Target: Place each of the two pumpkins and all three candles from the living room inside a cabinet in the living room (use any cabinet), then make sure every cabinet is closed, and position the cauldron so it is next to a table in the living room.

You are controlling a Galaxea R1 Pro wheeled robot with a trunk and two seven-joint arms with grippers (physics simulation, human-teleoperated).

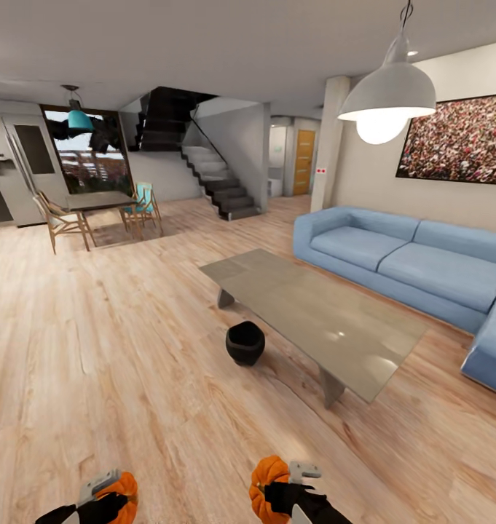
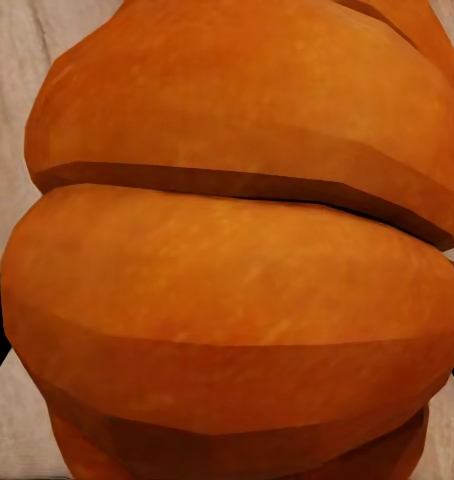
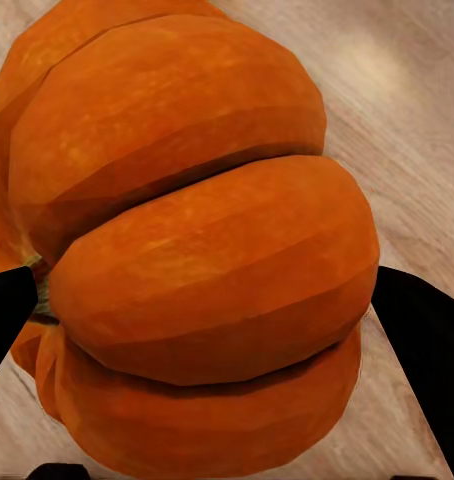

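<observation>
Blue sofa [image 1: 415,262] along the right wall. Low grey worktop [image 1: 313,313] in front of it, on the wood floor [image 1: 95,349]. Dining table [image 1: 98,200] with chairs far left, staircase [image 1: 218,182] behind. Cauldron [image 1: 245,343] stands on the floor, just beside the worktop's near long edge. Left claw [image 1: 105,498] clamped on the left pumpkin [image 1: 124,491], at the head view's lower edge. Right claw [image 1: 288,495] clamped on the right pumpkin [image 1: 266,484], black fingers [image 3: 427,340] on either side of it.
</observation>
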